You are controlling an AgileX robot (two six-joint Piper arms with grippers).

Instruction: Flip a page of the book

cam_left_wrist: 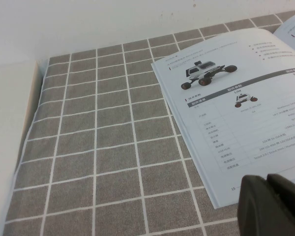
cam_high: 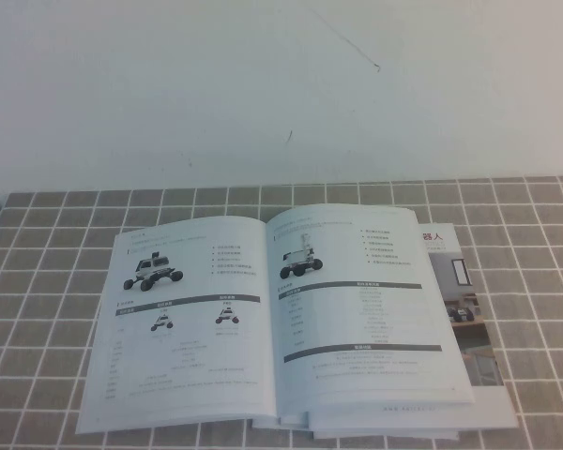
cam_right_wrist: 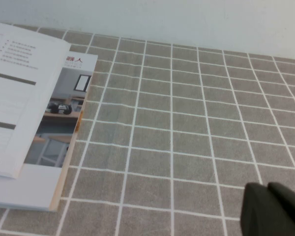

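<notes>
Two open pages are shown by the large thin glossy white book (cam_high: pixel 263 323), which lies flat near the middle of the grey cloth with white grid lines (cam_high: pixel 56 253) that covers the table. On the left page with the white off-road rover and two small diagrams (cam_high: pixel 183 323) spec text is printed below the pictures; the right-hand white glossy page with a small wheeled robot picture and dark-bar tables (cam_high: pixel 366 309) lies flat as well, not lifted. Under the book's right edge a similar booklet with red characters and room photos on its cover (cam_high: pixel 469 319) is seen sticking out. The black left gripper (cam_left_wrist: pixel 273 209) is held off the near left corner of the book, over the cloth, its fingers closed on nothing. The black right gripper (cam_right_wrist: pixel 273 211) is held over bare cloth well to the right of the booklet, its fingers closed on nothing.
</notes>
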